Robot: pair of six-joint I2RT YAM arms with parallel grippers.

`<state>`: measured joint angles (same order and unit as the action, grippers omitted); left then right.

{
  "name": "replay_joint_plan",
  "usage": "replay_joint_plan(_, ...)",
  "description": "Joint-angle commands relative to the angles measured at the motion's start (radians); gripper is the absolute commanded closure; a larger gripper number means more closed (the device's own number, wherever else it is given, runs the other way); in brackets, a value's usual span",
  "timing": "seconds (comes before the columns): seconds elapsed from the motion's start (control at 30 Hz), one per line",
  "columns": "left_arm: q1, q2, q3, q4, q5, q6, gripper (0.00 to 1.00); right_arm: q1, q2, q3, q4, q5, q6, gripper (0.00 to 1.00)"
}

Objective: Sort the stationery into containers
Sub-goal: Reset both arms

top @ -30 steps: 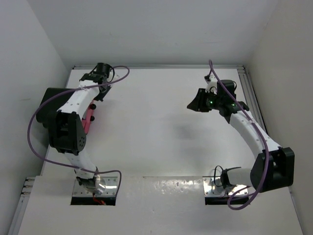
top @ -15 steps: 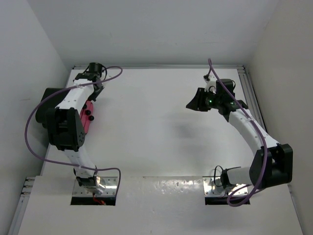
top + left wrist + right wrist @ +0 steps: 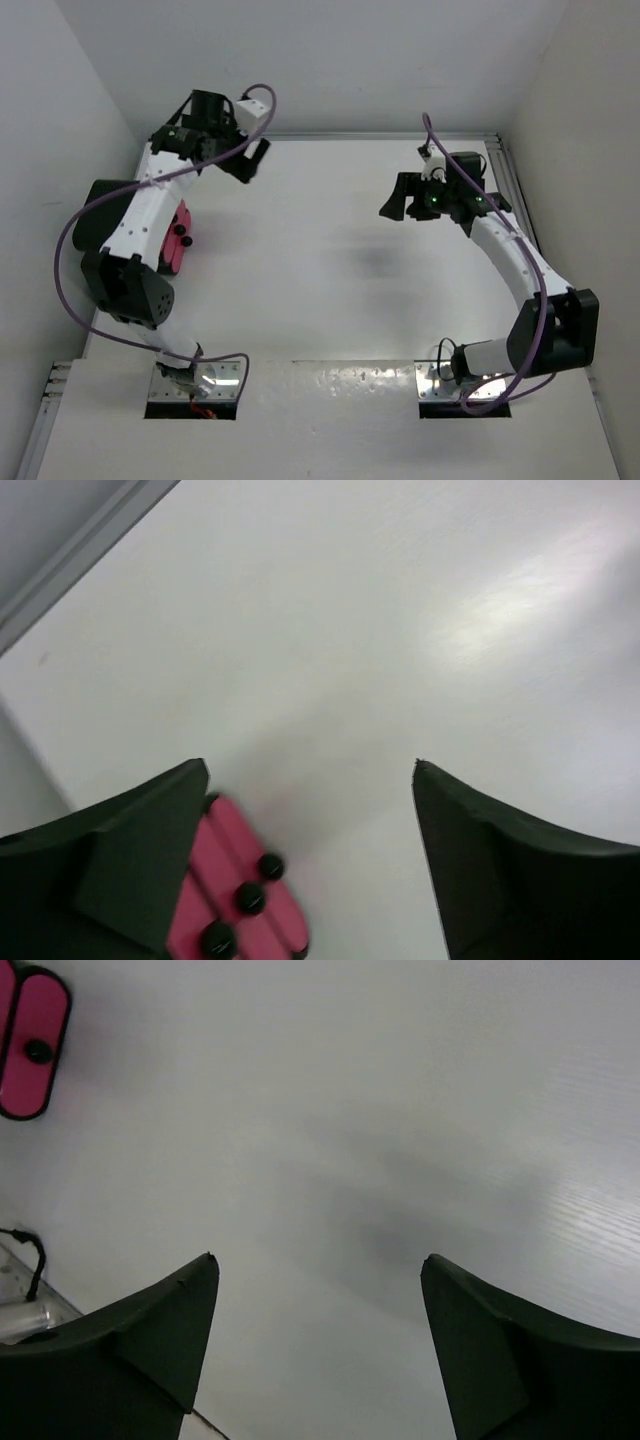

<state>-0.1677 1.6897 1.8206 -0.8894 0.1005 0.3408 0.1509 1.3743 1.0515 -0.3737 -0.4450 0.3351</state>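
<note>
The pink drawers point(image 3: 176, 255), middle left of the overhead view, have black knobs point(image 3: 249, 897). The left gripper point(image 3: 311, 770), shut a moment ago, now hangs in the upper left with jaws spread and empty. The right gripper point(image 3: 320, 1260) has widened its jaws too. Nothing else lies loose on the counter point(image 3: 330, 290), so the sorting looks finished.

No writing, label, brand mark or number is legible on the pink drawers point(image 3: 225, 845) or the table point(image 3: 330, 260).
</note>
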Motion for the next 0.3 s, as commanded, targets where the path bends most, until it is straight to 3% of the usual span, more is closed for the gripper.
replay_joint_plan(0.0, -0.104, -0.091, -0.076, 0.099, 0.165, -0.137, 0.06, -0.071, 0.017, 0.076, -0.085, 0.063, -0.085, 0.18)
replay_joint_plan(0.1, -0.125, -0.09, -0.136, 0.167, 0.197, -0.207, 0.0, -0.114, 0.012, 0.085, -0.116, 0.092, -0.11, 0.12)
replay_joint_plan(0.27, -0.142, -0.113, -0.249, 0.273, 0.139, -0.264, 0.0, -0.2, -0.017, 0.053, -0.12, 0.101, -0.122, 0.1)
